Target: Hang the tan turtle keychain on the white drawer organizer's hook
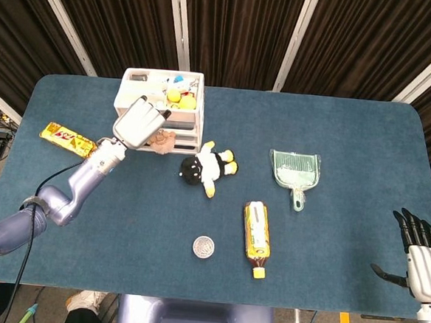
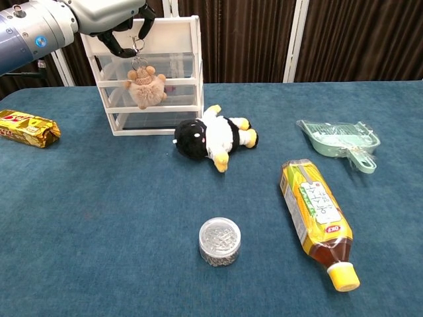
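The tan turtle keychain (image 2: 147,88) dangles by its metal ring in front of the white drawer organizer (image 2: 177,72), against the upper drawers. My left hand (image 2: 112,16) pinches the ring at the organizer's top front edge. In the head view the turtle (image 1: 161,139) peeks out under my left hand (image 1: 140,121), in front of the organizer (image 1: 143,90). I cannot make out the hook. My right hand (image 1: 416,253) hangs open over the table's near right corner, holding nothing.
A black-and-white plush penguin (image 2: 211,137) lies just right of the organizer. A yellow snack bar (image 2: 25,127) sits at the left, a tea bottle (image 2: 316,214) and a green dustpan (image 2: 340,142) at the right, a round clear container (image 2: 219,241) near the front.
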Controlling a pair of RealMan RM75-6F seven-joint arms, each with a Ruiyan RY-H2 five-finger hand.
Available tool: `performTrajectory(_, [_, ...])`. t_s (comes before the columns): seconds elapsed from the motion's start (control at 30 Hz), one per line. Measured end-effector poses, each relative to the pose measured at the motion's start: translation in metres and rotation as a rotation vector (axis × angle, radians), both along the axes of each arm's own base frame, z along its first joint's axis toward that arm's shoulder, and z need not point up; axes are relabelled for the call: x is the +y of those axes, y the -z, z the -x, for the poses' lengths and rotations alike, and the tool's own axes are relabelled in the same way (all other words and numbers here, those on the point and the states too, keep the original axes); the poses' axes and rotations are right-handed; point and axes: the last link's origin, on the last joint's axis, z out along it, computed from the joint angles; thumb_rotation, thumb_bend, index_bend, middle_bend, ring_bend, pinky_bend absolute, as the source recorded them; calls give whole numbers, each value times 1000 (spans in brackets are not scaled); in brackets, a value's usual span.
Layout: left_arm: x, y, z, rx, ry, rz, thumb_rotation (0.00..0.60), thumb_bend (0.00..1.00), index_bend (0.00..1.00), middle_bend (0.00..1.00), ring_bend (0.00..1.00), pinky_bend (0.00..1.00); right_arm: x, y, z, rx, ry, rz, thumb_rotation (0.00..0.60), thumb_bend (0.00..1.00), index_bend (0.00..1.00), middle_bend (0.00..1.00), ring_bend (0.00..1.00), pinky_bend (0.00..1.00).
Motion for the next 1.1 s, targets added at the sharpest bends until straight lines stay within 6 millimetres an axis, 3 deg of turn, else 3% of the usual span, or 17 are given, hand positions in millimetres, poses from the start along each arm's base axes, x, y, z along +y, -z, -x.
performTrajectory(0.63, [-6,-11,5,14,-1,-11,600,283,574,991,888,746,2,0,-2,1,-5,-1,600,5,0,0,0,0])
performTrajectory(1.1, [-2,-4,11,30,-20,-4,600,279,554,987,887,746,1,-1,-1,-1,-1,7,600,4,0,0,0,0])
